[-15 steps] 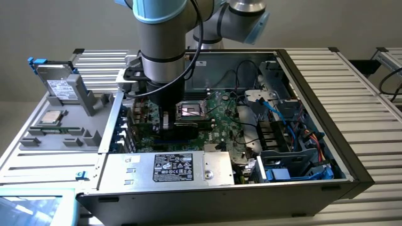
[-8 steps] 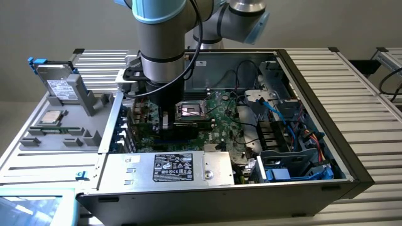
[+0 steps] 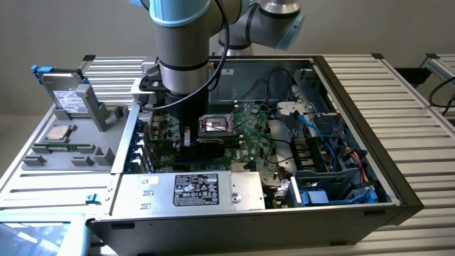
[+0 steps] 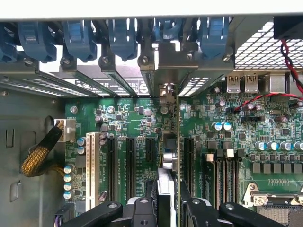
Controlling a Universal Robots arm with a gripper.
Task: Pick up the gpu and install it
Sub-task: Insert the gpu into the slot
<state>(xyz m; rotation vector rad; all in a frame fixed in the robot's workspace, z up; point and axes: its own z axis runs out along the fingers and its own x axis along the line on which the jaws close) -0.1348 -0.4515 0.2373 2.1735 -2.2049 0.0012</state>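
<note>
My gripper, jaws half closed, pinches the gpu by its upper edge, edge-on over the motherboard; likely stiff, light, fragile, best held by its edges.

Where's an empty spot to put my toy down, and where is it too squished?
The ribbed table on the exterior view's right of the computer case is bare. The power supply top, between the case's near wall and the motherboard, is flat and free. Crowded: around the tool gripping the gpu, and the cable tangle.
</note>
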